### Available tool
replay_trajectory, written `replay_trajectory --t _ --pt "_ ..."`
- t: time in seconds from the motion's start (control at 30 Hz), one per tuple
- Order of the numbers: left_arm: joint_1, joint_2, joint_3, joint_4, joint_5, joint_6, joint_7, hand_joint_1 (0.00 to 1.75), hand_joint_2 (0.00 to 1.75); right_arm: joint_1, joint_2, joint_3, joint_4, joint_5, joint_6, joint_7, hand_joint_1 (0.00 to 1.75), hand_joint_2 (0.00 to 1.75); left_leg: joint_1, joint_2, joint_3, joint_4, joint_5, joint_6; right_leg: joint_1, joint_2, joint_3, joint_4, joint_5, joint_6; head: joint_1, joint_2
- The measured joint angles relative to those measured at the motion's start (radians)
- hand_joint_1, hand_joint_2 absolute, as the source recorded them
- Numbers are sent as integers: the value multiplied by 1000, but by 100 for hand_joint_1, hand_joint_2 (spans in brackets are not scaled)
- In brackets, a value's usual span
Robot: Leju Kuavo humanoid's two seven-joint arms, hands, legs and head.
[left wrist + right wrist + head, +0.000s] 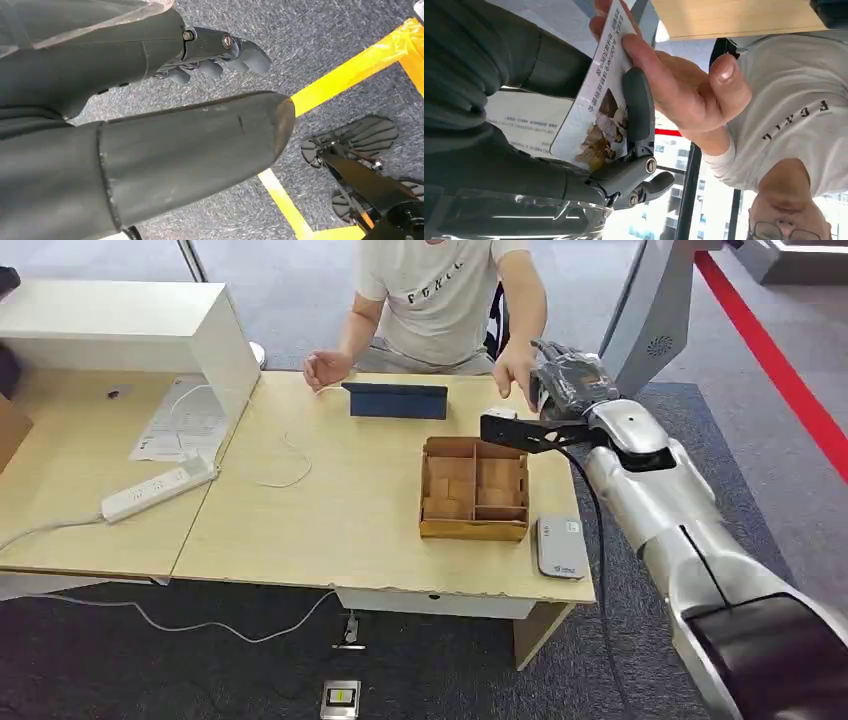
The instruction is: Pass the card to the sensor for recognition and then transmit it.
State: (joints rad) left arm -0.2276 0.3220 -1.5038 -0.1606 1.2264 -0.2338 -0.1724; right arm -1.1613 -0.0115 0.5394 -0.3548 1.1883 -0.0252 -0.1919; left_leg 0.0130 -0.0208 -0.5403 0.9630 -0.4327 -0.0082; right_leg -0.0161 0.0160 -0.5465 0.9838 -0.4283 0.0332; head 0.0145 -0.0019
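Right, you're at the handover. Your right hand (568,380) is out past the far right corner of the desk (330,510), fingers closed on the card (596,100); in the right wrist view a dark finger (638,107) lies across the printed face, pinning it. The person's hand (674,85) across the desk already has fingers on the same card, so both of you hold it. Looks like the scan step is done & this is the pass, tho that's a judgement. Don't let go until their grip is firm.

The sensor (560,546) sits at the near right edge of the desk, just beside the wooden tray (474,490), well apart from the card.

Your left hand (220,52) hangs over the carpet, fingers partly curled w/ nothing in them I can see.

Room: the right arm is off the desk's right edge, open floor under it, so pulling back is free. The tray rim & the dark blue stand (397,400) at the far edge are the nearest things to clip if you swing inward.
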Motion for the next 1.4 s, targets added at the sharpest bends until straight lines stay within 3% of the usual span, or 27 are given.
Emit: replay_trajectory --t 0.17,0.2,0.23,0.7,0.93,0.97,1.17,1.4 --pt "-5 -7 -5 0 -24 -3 0 0 0 -1 -4 5 12 6 -3 -2 175 175 0 0 0 0 0 0 0 0 0 0 0 0 0 0" --pt "-7 -8 -10 0 -33 -3 0 0 0 -2 -5 6 15 6 -4 -4 0 175 0 0 0 0 0 0 0 0 0 0 0 0 0 0" --pt "-10 -10 -13 0 -39 -3 0 0 0 -2 -6 7 18 6 -6 -7 0 0 0 0 0 0 0 0 0 0 0 0 0 0 0 0" --pt "-24 -16 -25 0 -71 -2 18 0 0 3 -12 14 35 -2 -14 -33 0 0 0 0 0 0 0 0 0 0 0 0 0 0 0 0" --pt "-23 -16 -27 0 -100 -2 10 0 0 2 -27 -19 35 -98 -17 -56 0 0 0 0 0 0 0 0 0 0 0 0 0 0 0 0" --pt "-23 -16 -27 0 -108 -2 9 0 0 2 -30 -30 35 -118 -13 -62 0 175 0 0 0 1 0 0 0 0 0 0 0 0 0 0" --pt "-21 -16 -27 0 -108 8 7 0 0 19 -65 -121 28 -284 62 -114 0 175 0 0 0 1 0 0 0 0 0 -1 0 0 0 0" --pt "-9 -14 -27 0 -104 27 0 0 0 148 -124 -235 -32 -422 80 -185 0 175 0 0 0 1 0 0 0 0 1 -1 0 0 0 0"
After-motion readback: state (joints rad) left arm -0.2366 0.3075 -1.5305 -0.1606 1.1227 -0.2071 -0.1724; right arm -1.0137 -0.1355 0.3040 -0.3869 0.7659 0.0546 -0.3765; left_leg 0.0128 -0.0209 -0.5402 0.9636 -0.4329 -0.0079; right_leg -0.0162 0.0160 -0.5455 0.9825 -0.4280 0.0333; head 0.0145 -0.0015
